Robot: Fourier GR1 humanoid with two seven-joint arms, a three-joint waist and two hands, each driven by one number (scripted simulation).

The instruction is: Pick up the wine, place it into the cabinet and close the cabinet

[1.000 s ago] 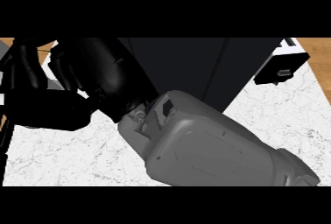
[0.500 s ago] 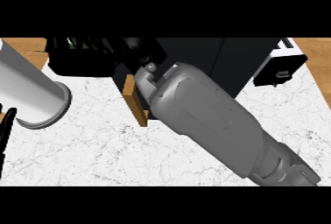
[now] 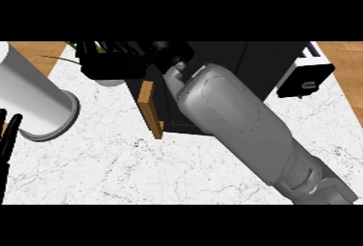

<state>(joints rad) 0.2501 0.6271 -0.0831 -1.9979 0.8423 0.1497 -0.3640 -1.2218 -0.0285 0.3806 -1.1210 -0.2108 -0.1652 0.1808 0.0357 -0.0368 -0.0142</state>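
Two hands: both partly seen.
Right hand (image 3: 117, 65): upper left, black, fingers' state unclear.
Left hand (image 3: 8, 132): left edge, straight fingers.
Cabinet (image 3: 212, 62): top centre, door (image 3: 150, 109) ajar.
Wine: unseen.

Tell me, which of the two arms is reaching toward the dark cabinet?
The right forearm, the big one running diagonally from lower right up to the dark cabinet. The left hand lies at the left edge, apart from it.

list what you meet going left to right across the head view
left hand's fingers → paper towel roll → wooden cabinet door → right forearm → toaster
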